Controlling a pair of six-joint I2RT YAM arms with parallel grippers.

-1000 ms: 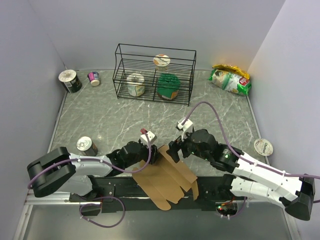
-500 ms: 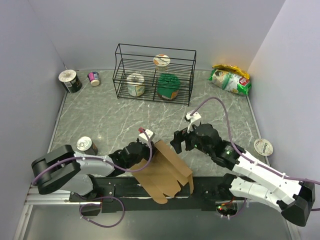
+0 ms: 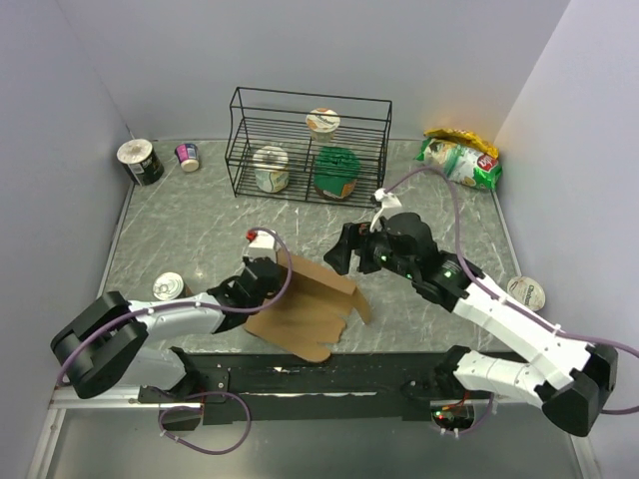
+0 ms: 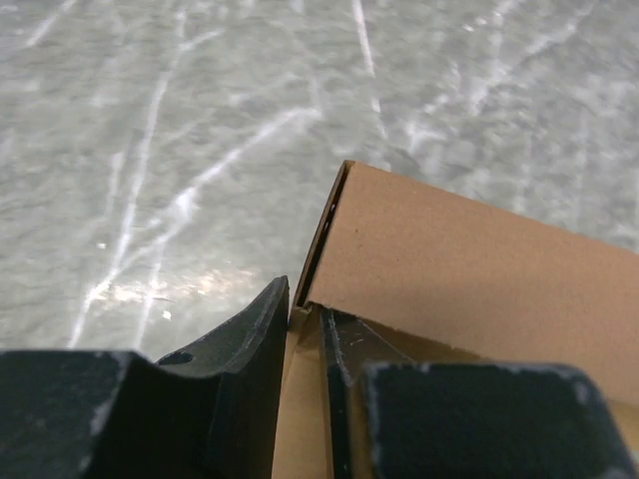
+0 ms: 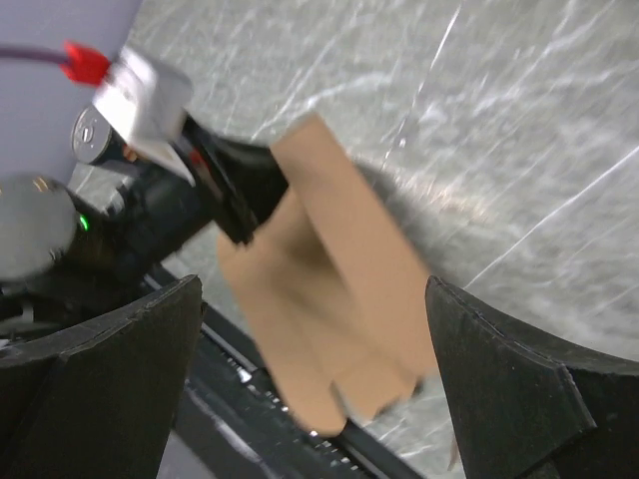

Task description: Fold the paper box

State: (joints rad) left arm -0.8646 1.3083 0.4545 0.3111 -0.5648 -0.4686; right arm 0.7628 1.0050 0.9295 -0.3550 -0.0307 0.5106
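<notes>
The paper box is a partly folded brown cardboard sheet with flaps, lying tilted near the table's front edge. My left gripper is shut on its far-left edge. In the left wrist view the cardboard runs between the two dark fingers of my left gripper. My right gripper hovers open above the box's far side, touching nothing. From the right wrist, the blurred box lies below my right gripper, whose fingers stand wide apart.
A black wire rack holding several cups stands at the back. A can stands behind the left arm. A tin and small cup sit back left. A snack bag lies back right, a lid at right.
My left gripper has shut on the box's edge and dragged the box left and away from the front rail. My right arm has lifted and moved back, still open.
</notes>
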